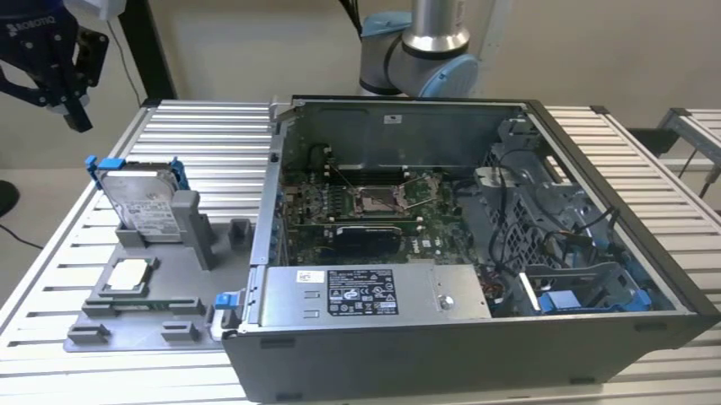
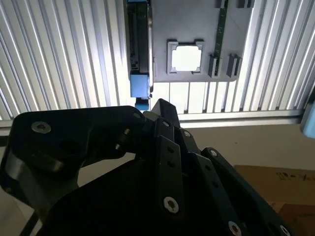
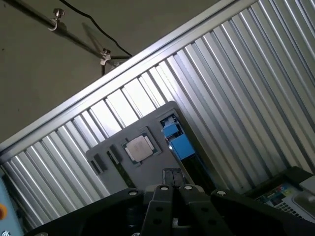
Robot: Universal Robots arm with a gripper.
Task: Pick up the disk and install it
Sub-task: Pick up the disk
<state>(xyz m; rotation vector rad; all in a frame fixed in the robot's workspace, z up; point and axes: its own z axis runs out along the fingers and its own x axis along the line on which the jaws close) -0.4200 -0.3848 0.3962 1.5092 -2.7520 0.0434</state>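
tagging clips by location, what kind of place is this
Probably a robotics lab bench for computer assembly: an open computer case on a slatted aluminium table, beside a grey fixture holding the disk upright.

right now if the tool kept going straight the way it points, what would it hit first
Most likely the disk, at its blue frame: in the first wrist view the tool points straight at it. Depth is unclear, so treat this as a guess.
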